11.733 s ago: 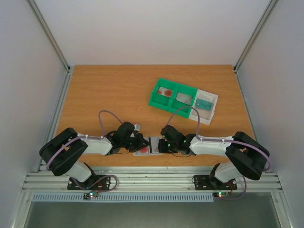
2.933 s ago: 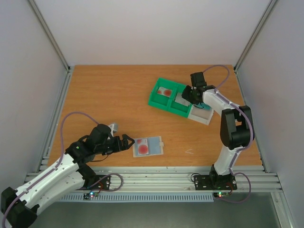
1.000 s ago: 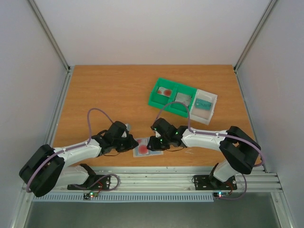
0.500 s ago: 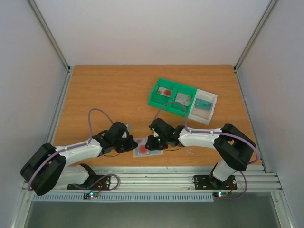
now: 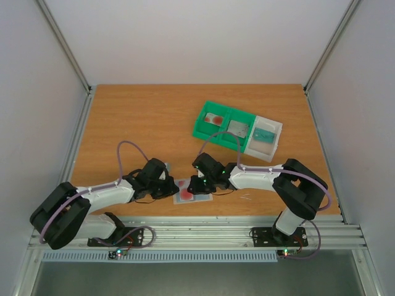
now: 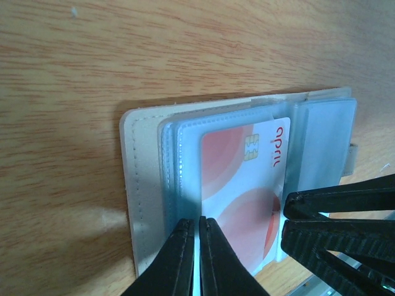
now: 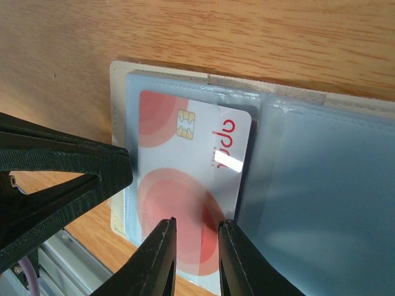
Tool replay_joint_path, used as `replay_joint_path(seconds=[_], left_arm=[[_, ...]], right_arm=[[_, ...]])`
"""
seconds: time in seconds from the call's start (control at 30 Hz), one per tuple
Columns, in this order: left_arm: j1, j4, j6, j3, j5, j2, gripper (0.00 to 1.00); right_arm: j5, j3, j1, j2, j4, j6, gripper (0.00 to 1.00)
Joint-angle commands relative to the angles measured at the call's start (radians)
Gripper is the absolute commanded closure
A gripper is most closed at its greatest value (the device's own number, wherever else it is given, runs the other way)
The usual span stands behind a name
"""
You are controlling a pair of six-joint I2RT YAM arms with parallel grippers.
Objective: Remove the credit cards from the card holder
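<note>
Open card holder, one card in its sleeve

The card holder [image 6: 143, 160] lies flat and open, beige side down, grey-blue clear sleeves up; a credit card [image 6: 237, 179], white with two pale red discs, a gold chip and red lettering, sits face up in the sleeved panel beneath both tools; the left gripper [image 6: 194, 223] has its tips just beside the card's outer long edge; the right gripper [image 7: 196, 225] spans the card's near end.
</note>
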Motion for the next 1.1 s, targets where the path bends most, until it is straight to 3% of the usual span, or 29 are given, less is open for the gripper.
replay_joint_path(seconds=[0.0,1.07], left_arm=[[-0.002,0.02,0.016,-0.013,-0.009,0.019,0.95],[-0.002,0.026,0.019,-0.02,-0.006,0.036,0.96]], right_arm=[[0.024,0.021,0.008,0.013,0.004,0.002,0.78],[0.029,-0.001,0.008,0.036,0.039,0.026,0.77]])
